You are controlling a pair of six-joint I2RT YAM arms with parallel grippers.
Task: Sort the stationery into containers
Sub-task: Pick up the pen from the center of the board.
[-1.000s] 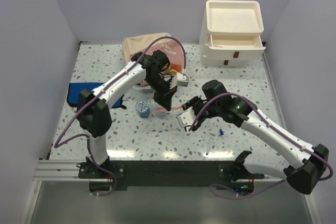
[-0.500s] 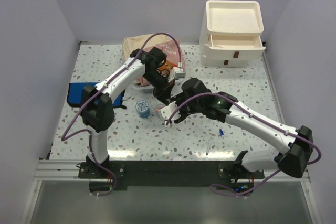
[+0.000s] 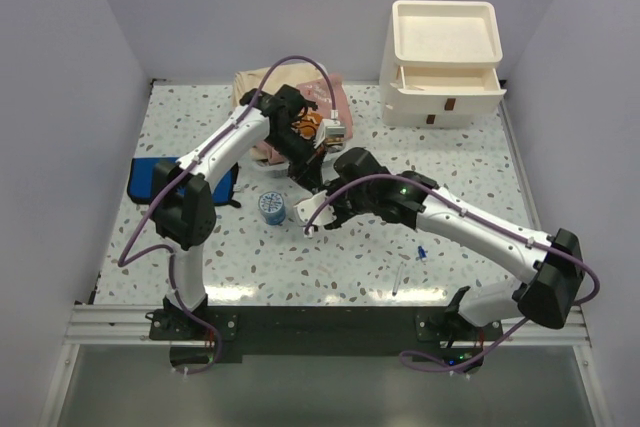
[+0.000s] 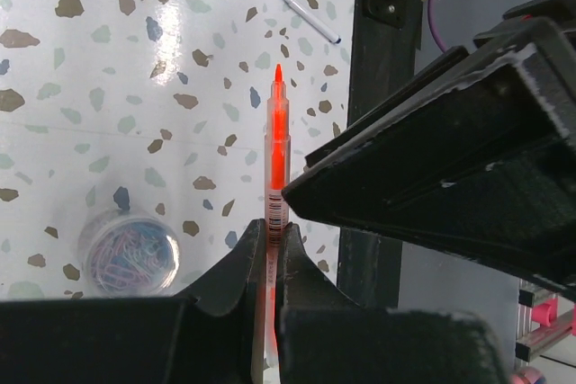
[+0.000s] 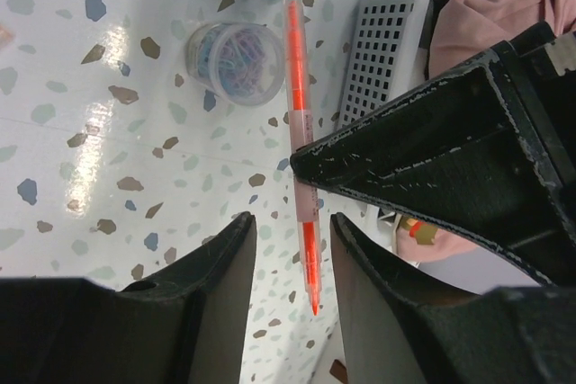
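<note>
barcode label [image 4: 274,210] on orange pen [image 4: 277,137], digits unreadable, no other legible text

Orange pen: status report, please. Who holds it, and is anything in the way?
Left gripper shut on orange pen. Right gripper open, jaws either side of pen's tip end, no contact seen. Paperclip cup nearby, clear of both.

left pincer [image 4: 270,254]: being clamped around the orange pen [image 4: 276,146]
orange pen: being held with its tip pointing away
clear cup [image 4: 127,253]: being borne by the speckled worktop [image 4: 135,87]
</note>
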